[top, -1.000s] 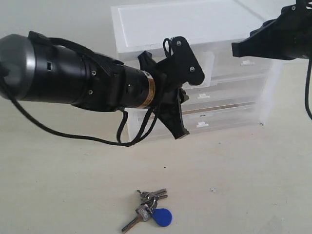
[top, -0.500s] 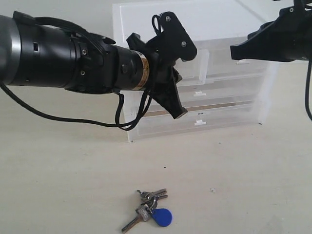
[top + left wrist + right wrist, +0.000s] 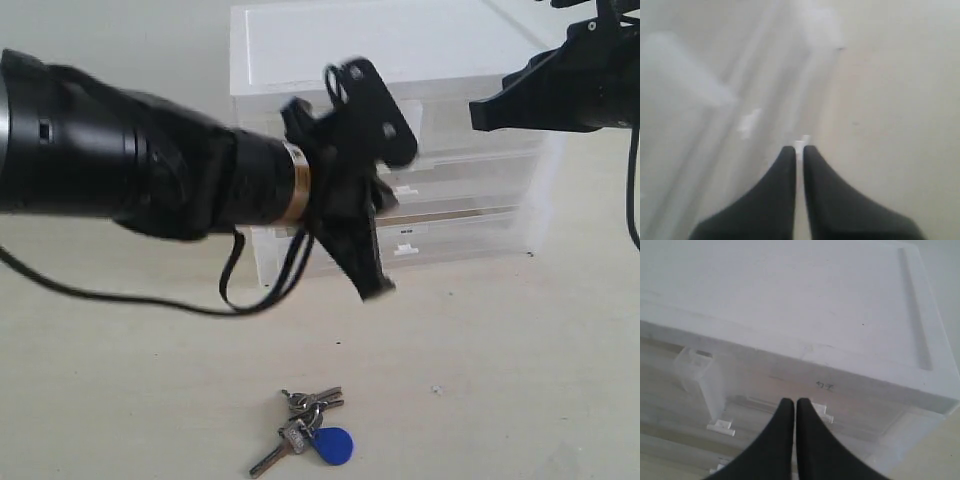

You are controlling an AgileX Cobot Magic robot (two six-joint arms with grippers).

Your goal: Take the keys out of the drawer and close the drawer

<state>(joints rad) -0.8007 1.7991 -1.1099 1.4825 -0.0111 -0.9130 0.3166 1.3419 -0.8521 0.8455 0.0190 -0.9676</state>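
Note:
The keys, silver with a blue oval fob, lie on the table in front of the cabinet, clear of both grippers. The labelled half-width drawer sits top right in the translucent cabinet, its front about level with the cabinet's front. My right gripper is shut and empty, its tips just before that drawer's white tab handle. From outside, this gripper covers part of the drawer. My left gripper is shut and empty, hanging above the table before the lower drawers. Its own view is blurred.
The other half-width drawer sticks out of the top row; its corner shows past the left arm. Two full-width drawers lie below it, shut. The bulky left arm spans the left half of the scene. Bare table surrounds the keys.
The left gripper rose toward the cabinet, then swung back down and outward. The right gripper and the keys stayed where they were.

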